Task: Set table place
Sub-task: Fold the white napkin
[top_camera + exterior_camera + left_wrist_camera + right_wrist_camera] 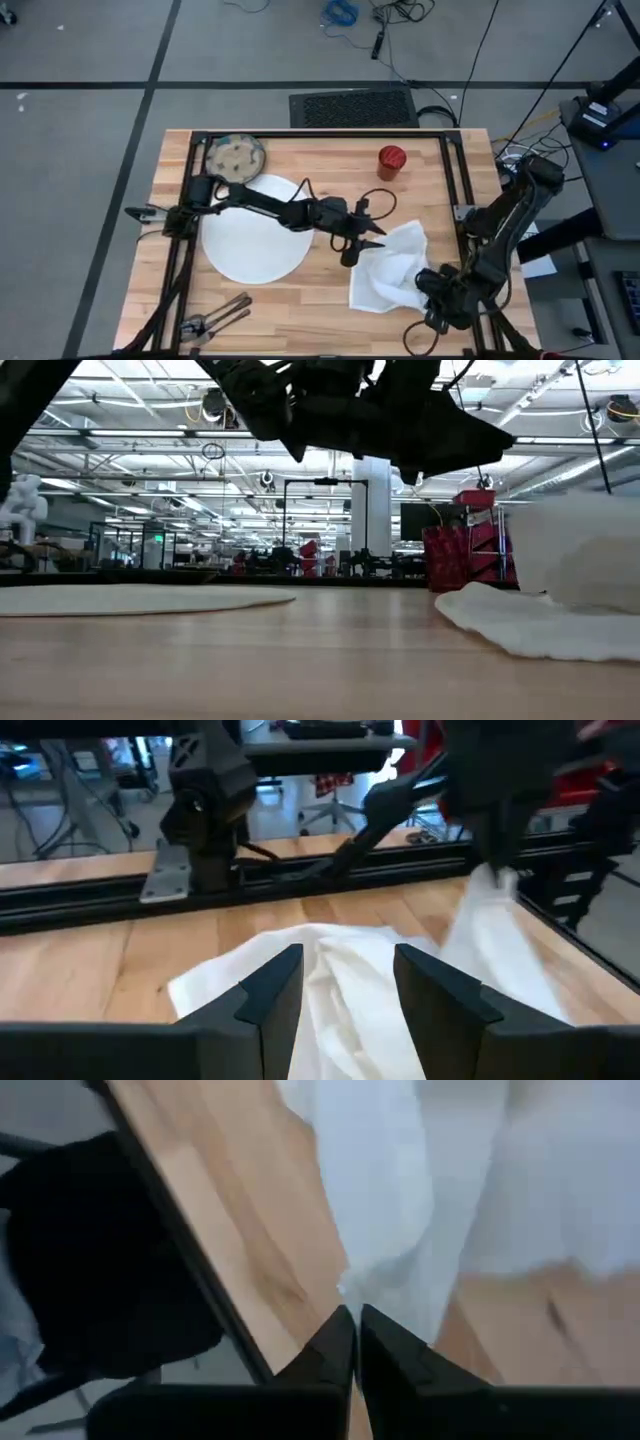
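While the left gripper (366,233) hangs over the middle of the table (330,160), its two fingers (270,995) stand apart with nothing between them. It sits just above the near edge of the napkin (392,265), which I think it means to pick up or smooth out. From its wrist, the white cloth lies right under the gap, bunched and wrinkled, not yet folded flat.

The right gripper (440,298) is low at the table's right front corner, by the napkin's far corner. Its fingers (335,1345) are pressed together, and the cloth reaches right up to their tips. I cannot tell for sure if a bit of cloth is pinched there. Seen from the other arm, the napkin rises up toward that gripper, so it may be holding that corner off the wood to help spread it.

Going outward, the big white plate (250,235) lies flat just left of the left gripper, under that arm. The bowl (235,157) sits behind the plate, touching or just over its rim. The red cup (391,161) stands alone near the back edge. The cutlery (215,320) lies at the front left corner, just in front of the plate.

So the place is only partly set. The napkin looks like the job right now, and the cutlery seems to be waiting.
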Controlling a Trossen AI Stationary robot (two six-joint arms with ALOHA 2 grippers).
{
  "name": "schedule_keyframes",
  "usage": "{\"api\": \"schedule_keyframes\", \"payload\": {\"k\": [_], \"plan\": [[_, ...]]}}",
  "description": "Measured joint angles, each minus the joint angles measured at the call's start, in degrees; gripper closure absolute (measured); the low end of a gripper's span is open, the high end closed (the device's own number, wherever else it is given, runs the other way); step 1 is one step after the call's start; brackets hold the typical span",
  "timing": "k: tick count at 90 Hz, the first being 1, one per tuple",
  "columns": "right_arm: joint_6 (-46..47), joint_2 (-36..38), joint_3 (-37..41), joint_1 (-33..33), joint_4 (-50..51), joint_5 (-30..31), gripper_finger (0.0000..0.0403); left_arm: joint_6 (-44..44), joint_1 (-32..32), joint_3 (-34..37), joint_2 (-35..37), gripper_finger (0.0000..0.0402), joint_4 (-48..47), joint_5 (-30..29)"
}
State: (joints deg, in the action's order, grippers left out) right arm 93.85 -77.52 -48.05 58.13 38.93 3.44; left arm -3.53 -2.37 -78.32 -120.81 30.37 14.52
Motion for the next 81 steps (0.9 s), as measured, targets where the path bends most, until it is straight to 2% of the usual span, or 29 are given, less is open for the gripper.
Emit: {"api": "schedule_keyframes", "payload": {"k": [18,31,45,55,60,68,81], "plan": [[7.6,-0.5,3.8,2.7,0.9,-6.4,0.0403,0.1,-1.1,0.0,-2.1,0.0256,1.4,0.0],[7.5,-0.3,3.8,2.8,2.1,-6.9,0.0403,-0.7,-1.2,-1.1,-4.7,0.0256,-0.6,-0.7],[7.3,-0.1,3.8,2.7,3.6,-6.6,0.0403,-9.7,-2.1,-4.0,-6.6,0.0256,-4.9,-1.2],[7.3,-0.1,3.8,2.7,3.9,-6.6,0.0403,-18.7,-3.4,-5.0,-6.5,0.0256,-4.8,-1.7],[7.3,0.0,3.8,2.7,3.9,-6.5,0.0403,-20.1,-3.9,-6.5,-6.5,0.0256,-5.9,-2.9],[7.5,0.0,3.8,2.7,4.3,-6.4,0.0403,-12.8,-3.8,-12.1,-6.6,0.0256,-12.3,-5.6],[8.4,0.0,3.8,2.7,4.5,-6.2,0.0403,2.9,-3.3,-20.8,-8.3,0.0256,-25.8,-5.2]]}}
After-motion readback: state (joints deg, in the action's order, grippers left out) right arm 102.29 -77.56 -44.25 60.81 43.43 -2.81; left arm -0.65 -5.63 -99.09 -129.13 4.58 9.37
